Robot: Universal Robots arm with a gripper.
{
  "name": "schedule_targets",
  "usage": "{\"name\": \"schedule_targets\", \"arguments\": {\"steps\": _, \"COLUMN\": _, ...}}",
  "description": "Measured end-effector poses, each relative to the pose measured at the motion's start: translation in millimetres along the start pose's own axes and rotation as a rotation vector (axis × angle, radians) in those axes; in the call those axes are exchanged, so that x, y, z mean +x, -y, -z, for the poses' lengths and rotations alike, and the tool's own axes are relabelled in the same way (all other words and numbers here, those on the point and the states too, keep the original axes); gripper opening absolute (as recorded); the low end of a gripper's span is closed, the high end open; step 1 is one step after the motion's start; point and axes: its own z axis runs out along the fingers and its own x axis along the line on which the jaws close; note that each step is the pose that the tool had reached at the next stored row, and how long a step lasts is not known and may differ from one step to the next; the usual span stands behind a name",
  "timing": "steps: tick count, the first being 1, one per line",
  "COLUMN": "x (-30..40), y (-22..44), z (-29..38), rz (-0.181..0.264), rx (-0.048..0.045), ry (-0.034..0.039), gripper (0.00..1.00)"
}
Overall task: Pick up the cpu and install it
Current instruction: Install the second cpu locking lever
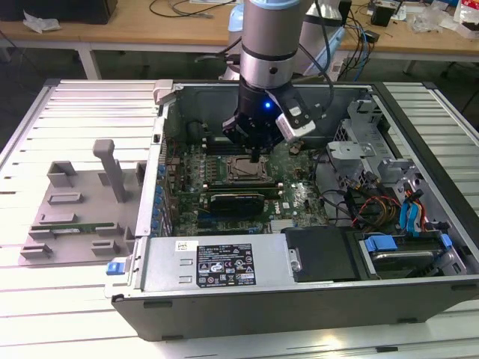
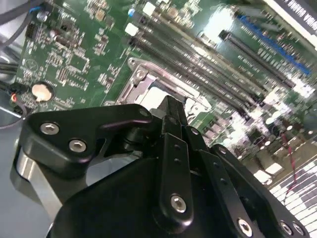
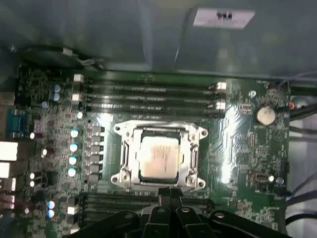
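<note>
The cpu, a pale silver square, lies flat inside the metal-framed socket on the green motherboard. In the first wrist view my gripper is just beside the socket's edge, its black fingers pressed together with nothing between them. The exterior view has the gripper hanging low inside the open computer case, right over the socket. In the second wrist view the fingertips stand close above the socket, and a sliver of the cpu shows past them.
Rows of memory slots flank the socket. The case wall rises at the exterior view's left, with drive bays and cables at its right. A grey tray outside the case holds a green memory stick.
</note>
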Motion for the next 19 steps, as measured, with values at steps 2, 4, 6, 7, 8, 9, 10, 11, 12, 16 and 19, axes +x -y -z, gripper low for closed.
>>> {"name": "schedule_targets", "arguments": {"steps": 2, "x": 4.7, "y": 9.0, "z": -3.2, "rz": 0.000, "rx": -0.0093, "ry": 0.0005, "gripper": 0.11}}
{"name": "schedule_targets", "arguments": {"steps": 4, "x": 7.9, "y": 13.3, "z": -5.0, "rz": 0.000, "rx": -0.0180, "ry": 0.0009, "gripper": 0.11}}
{"name": "schedule_targets", "arguments": {"steps": 6, "x": 11.3, "y": 17.8, "z": -6.9, "rz": 0.000, "rx": -0.0265, "ry": 0.0014, "gripper": 0.11}}
{"name": "schedule_targets", "arguments": {"steps": 7, "x": 13.2, "y": 20.2, "z": -8.0, "rz": 0.000, "rx": -0.0307, "ry": 0.0016, "gripper": 0.11}}
{"name": "schedule_targets", "arguments": {"steps": 8, "x": 17.4, "y": 24.2, "z": -10.0, "rz": 0.000, "rx": -0.0387, "ry": 0.0019, "gripper": 0.11}}
{"name": "schedule_targets", "arguments": {"steps": 9, "x": 19.5, "y": 25.6, "z": -10.7, "rz": 0.000, "rx": -0.0433, "ry": 0.0020, "gripper": 0.11}}
{"name": "schedule_targets", "arguments": {"steps": 10, "x": 20.2, "y": 25.9, "z": -11.8, "rz": 0.000, "rx": -0.0451, "ry": 0.0024, "gripper": 0.11}}
{"name": "schedule_targets", "arguments": {"steps": 11, "x": 21.1, "y": 26.1, "z": -14.9, "rz": 0.000, "rx": -0.0449, "ry": 0.0022, "gripper": 0.11}}
{"name": "schedule_targets", "arguments": {"steps": 12, "x": 21.8, "y": 26.1, "z": -16.7, "rz": 0.000, "rx": -0.0449, "ry": 0.0021, "gripper": 0.11}}
{"name": "schedule_targets", "arguments": {"steps": 16, "x": 29.9, "y": 26.1, "z": -27.3, "rz": 0.000, "rx": -0.0452, "ry": 0.0023, "gripper": 0.11}}
{"name": "schedule_targets", "arguments": {"steps": 19, "x": 35.5, "y": 26.2, "z": -34.3, "rz": 0.000, "rx": -0.0487, "ry": 0.0022, "gripper": 0.11}}
